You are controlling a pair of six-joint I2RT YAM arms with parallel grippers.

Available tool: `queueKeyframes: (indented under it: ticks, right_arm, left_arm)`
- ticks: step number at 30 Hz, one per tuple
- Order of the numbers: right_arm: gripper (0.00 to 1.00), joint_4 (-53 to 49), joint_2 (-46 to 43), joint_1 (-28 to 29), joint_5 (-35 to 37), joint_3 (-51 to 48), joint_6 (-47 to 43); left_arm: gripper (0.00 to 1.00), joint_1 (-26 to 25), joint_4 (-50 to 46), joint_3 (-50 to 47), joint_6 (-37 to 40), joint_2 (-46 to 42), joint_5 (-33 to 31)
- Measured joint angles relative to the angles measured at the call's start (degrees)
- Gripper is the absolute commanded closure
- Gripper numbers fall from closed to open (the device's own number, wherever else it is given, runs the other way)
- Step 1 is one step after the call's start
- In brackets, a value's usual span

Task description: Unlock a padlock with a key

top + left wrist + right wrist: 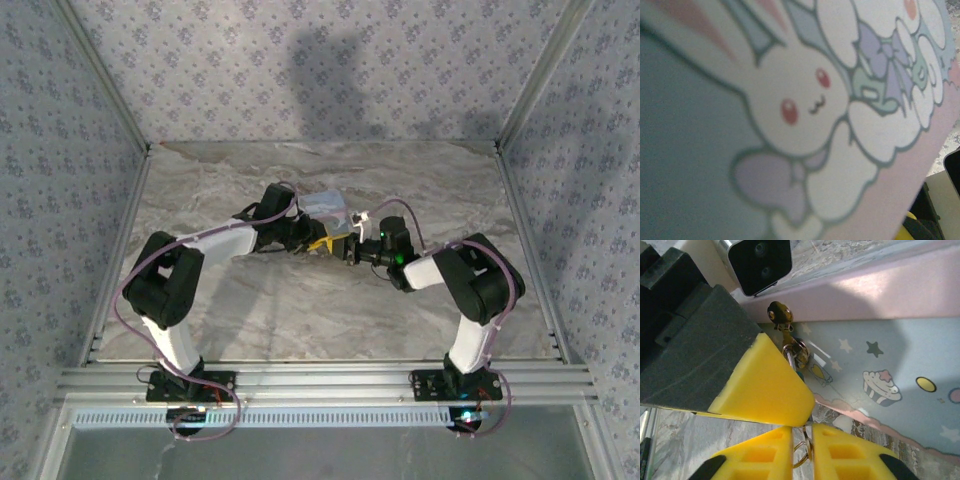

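**Two claws meet at the tin's clasp**

Both arms reach to the middle of the marble table (300, 320), where the pastel blue tin (325, 208) lies. From the right wrist, the tin's side wall shows its print of stars and a cupcake. A small brass clasp (779, 315) sits under its pink rim. The padlock (800, 374) hangs from that clasp by a silvery shackle. Just a sliver of its teal body shows, the rest hidden behind a yellow finger (765, 385) of the left gripper (300, 240). Whether that left claw is gripping anything cannot be told. Its wrist camera looks closely at the cartoon rabbit (800, 105) on the tin's lid. The right gripper (802, 435) sits just below the padlock. Its yellow pads are narrowed almost together on a thin silvery loop, seemingly the key (804, 452).
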Motion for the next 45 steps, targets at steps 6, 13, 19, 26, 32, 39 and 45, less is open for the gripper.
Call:
queueKeyframes:
  ticks: [6,13,19,26,32,39,45]
  right_arm:
    - [0.97,0.72,0.59,0.02,0.42,0.04,1.05]
    - [1.00,2.19,1.22,0.04,0.55,0.02,3.43]
    - [1.00,6.34,2.89,0.15,1.14,-0.50,10.64]
    - [1.00,12.20,4.63,0.74,3.02,-1.77,22.21]
    - [1.00,15.50,6.43,1.11,3.80,-1.84,29.97]
    - [1.00,18.93,8.28,1.16,3.91,-1.84,36.87]
    - [1.00,21.77,9.86,1.16,3.82,-1.75,41.31]
  left_arm:
    - [0.89,0.00,-0.04,-0.02,0.02,0.00,-0.44]
    - [0.89,0.00,0.02,-0.02,0.00,0.00,-0.83]
    - [0.89,0.00,0.44,-0.02,0.00,0.00,-1.51]
    - [0.89,0.04,0.83,-0.11,0.00,0.00,-1.70]
    - [0.89,0.15,0.83,-0.13,0.00,0.00,-2.10]
    - [0.89,0.24,0.90,-0.17,0.00,0.00,-2.38]
    - [0.89,0.48,0.96,-0.22,0.00,0.00,-2.36]
